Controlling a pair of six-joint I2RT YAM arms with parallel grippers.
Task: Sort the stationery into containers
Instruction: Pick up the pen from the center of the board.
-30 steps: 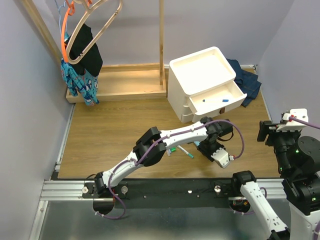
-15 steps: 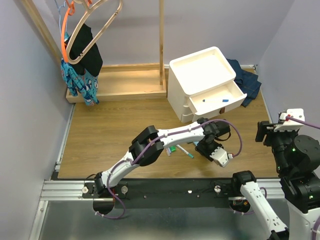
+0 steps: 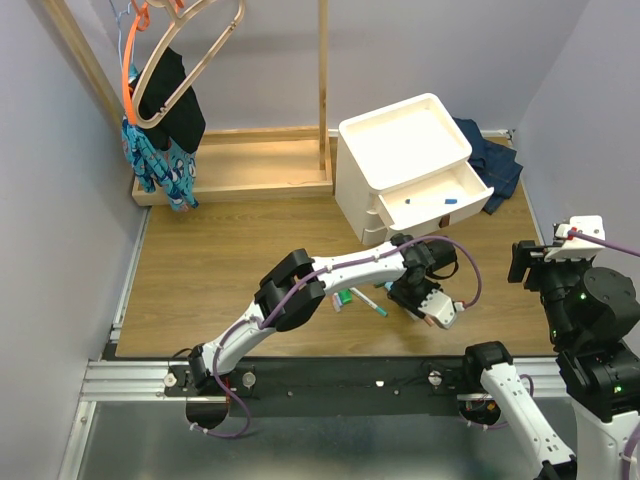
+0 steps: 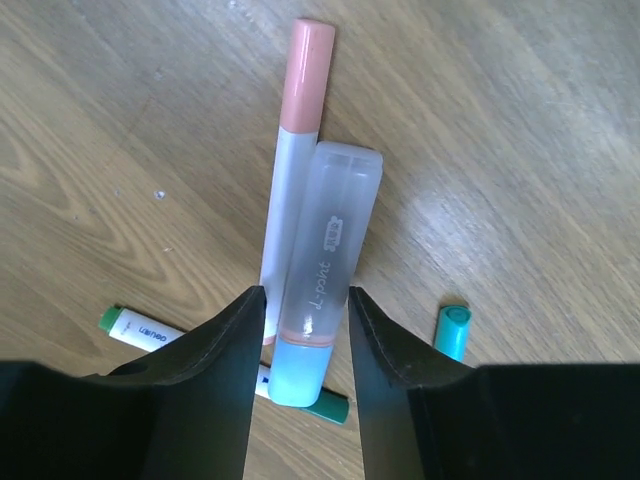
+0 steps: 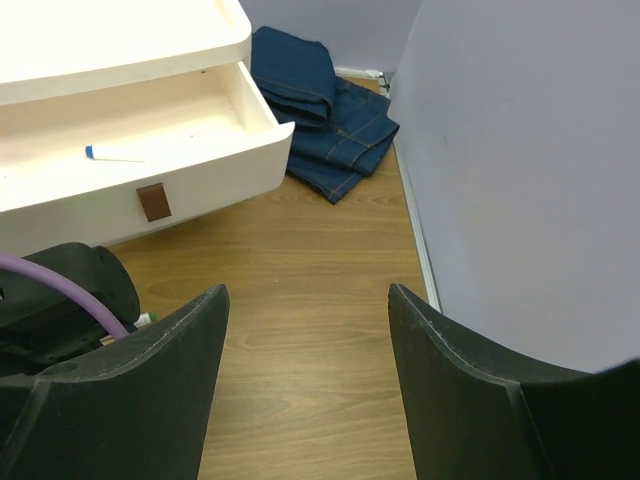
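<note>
Straddling a pale blue plastic tube with a frosted cap, the left tool stands part shut, jaws pressed on it. The tube lies on the wooden bench, touching a slim orange-capped white marker. The right tool gapes wide, far right.

The left arm has white links between bulky black joints, and a purple cable runs along it. The right arm has black housings with small green lights and a white top block. The left tool and right tool have matte black fingers.
</note>
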